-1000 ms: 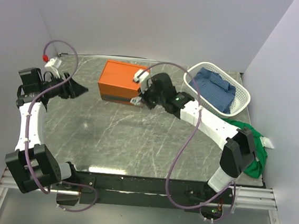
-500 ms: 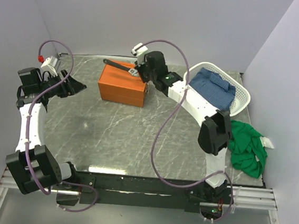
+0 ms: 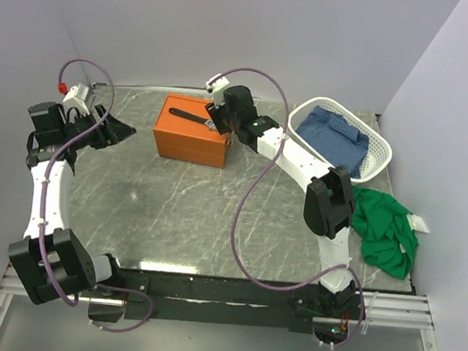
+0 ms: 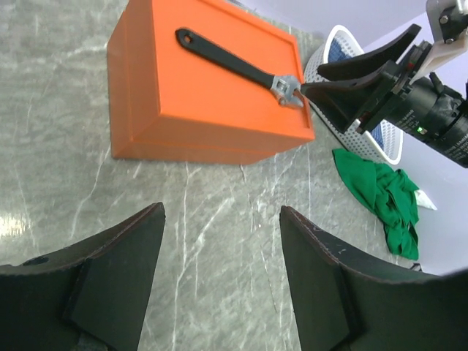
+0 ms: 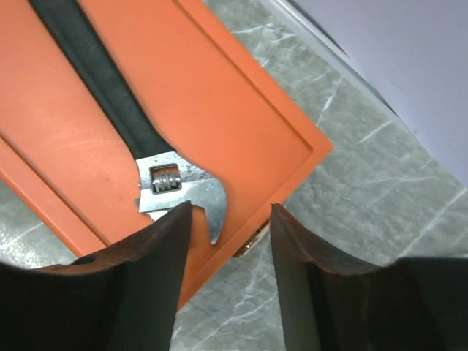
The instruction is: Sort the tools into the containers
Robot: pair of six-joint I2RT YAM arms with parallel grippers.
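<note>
A black wrench point(image 3: 188, 116) with a silver jaw lies flat and diagonal on the closed top of the orange box point(image 3: 189, 138). My right gripper point(image 3: 215, 123) hovers at the box's right end, open, its fingers straddling the wrench's silver head point(image 5: 179, 194) without gripping it. The right wrist view shows the wrench point(image 5: 110, 95) on the orange box point(image 5: 234, 95) and my right gripper point(image 5: 230, 208) over the box's corner. My left gripper point(image 3: 127, 129) stands open and empty left of the box. The left wrist view shows the left gripper point(image 4: 223, 212), the wrench point(image 4: 234, 66) and the box point(image 4: 197, 110).
A white basket point(image 3: 379, 150) holding a blue cloth point(image 3: 333, 135) stands at the back right. A green cloth point(image 3: 386, 227) lies at the table's right edge. Walls close in behind and on both sides.
My right arm lifted the wrench from in front of the box, carried it over the box top, then opened and let it go there. The left arm hardly moved.
</note>
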